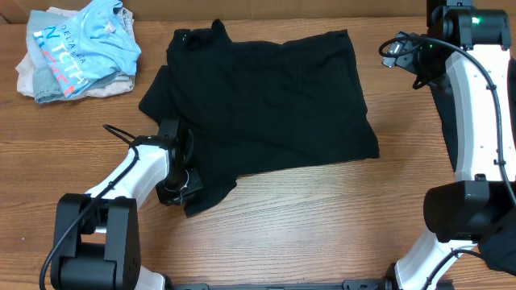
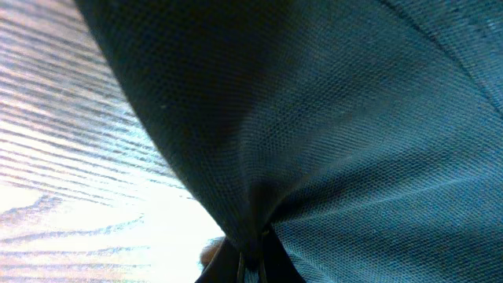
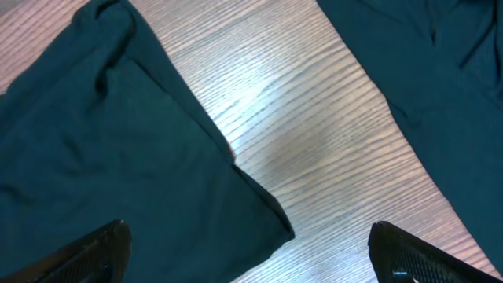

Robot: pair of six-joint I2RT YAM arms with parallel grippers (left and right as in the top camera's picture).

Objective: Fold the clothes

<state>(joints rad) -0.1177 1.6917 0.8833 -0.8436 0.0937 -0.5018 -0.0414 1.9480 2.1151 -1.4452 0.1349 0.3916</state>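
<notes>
Two arms work this table (image 1: 322, 209), so let's sweep across from the left. Up in the top-left corner of the overhead view sits a pile of light clothes (image 1: 76, 52), a blue printed top heaped over something beige, well apart from the action.

Next comes the left gripper (image 1: 181, 190), down at the near-left corner of the black T-shirt (image 1: 266, 97). It's pinched tight on the cloth! The left wrist view confirms it: dark fabric fills the frame and gathers into a tight bunch right between the fingers (image 2: 236, 266) at the bottom edge, with pale wood grain off to the side.

Moving to the middle, the black T-shirt lies spread over the centre of the table, collar end toward the far left, a few soft wrinkles across it, and its near-right corner flat on the wood.

Over on the right, the right gripper (image 1: 393, 52) hangs above the far-right side, just beyond the shirt's right edge, with its jaws spread wide and nothing between them. Its camera looks down on a strip of bare wood, with the shirt's corner on one side and a second dark garment (image 3: 440, 94) on the other.
</notes>
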